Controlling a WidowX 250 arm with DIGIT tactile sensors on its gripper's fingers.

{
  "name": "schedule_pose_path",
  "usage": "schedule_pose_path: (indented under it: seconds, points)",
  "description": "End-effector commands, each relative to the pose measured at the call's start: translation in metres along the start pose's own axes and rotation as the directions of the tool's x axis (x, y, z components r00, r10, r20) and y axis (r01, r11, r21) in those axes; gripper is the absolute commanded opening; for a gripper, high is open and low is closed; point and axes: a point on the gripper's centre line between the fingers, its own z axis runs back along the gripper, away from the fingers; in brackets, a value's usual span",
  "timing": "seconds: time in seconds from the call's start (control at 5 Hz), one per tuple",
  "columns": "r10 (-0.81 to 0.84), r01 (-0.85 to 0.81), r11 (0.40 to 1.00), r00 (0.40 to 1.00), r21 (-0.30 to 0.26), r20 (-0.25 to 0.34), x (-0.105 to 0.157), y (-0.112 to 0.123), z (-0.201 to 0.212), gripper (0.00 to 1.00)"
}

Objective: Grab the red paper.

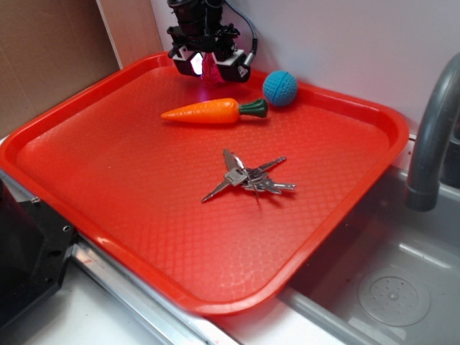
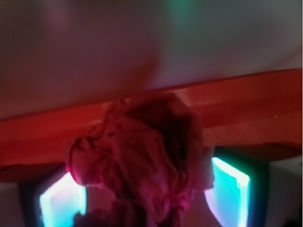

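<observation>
Gripper (image 1: 209, 66), exterior view: positioned at the far edge of the red tray (image 1: 108, 180), close to the back wall (image 1: 345, 36), fingers closed on the red paper (image 1: 210, 68). Paper was visible as a small crimson wad pinched between the two finger pads and hanging a little below them; whether it touched the tray surface could not be told.

Other items on the tray, same view: an orange toy carrot (image 1: 208, 112) with a green cap, lying on its side just in front of the gripper; a blue ball (image 1: 279, 88) near the far rim, just beside the carrot's green end; a bunch of metal keys (image 1: 248, 177) fanned out near the tray's middle, well apart from the gripper. A grey sink (image 1: 388, 280) and grey faucet (image 1: 431, 129) stood to the right of the tray.

Wrist view: gripper (image 2: 142, 191) held the red paper (image 2: 142, 165), a wrinkled, lumpy crimson mass filling the centre of the frame between two glowing pads, one on each side. Tray rim (image 2: 255, 111) crossed behind the paper as a red band, with the pale wall (image 2: 222, 38) above it, blurred.
</observation>
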Motion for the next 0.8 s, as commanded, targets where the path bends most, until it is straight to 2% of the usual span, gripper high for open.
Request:
schedule_pose_path:
  seconds: [0.0, 0.2, 0.4, 0.6]
  points:
    - [0.049, -0.052, 0.998, 0.995, 0.032, 0.087, 0.024, 0.009, 0.017, 0.00]
    - [0.062, -0.065, 0.994, 0.998, 0.089, 0.034, 0.007, 0.011, 0.027, 0.00]
    - [0.088, -0.081, 0.987, 0.995, 0.142, -0.039, -0.036, 0.003, 0.061, 0.00]
    - [0.118, -0.105, 0.988, 0.986, 0.111, -0.117, -0.073, -0.013, 0.110, 0.00]
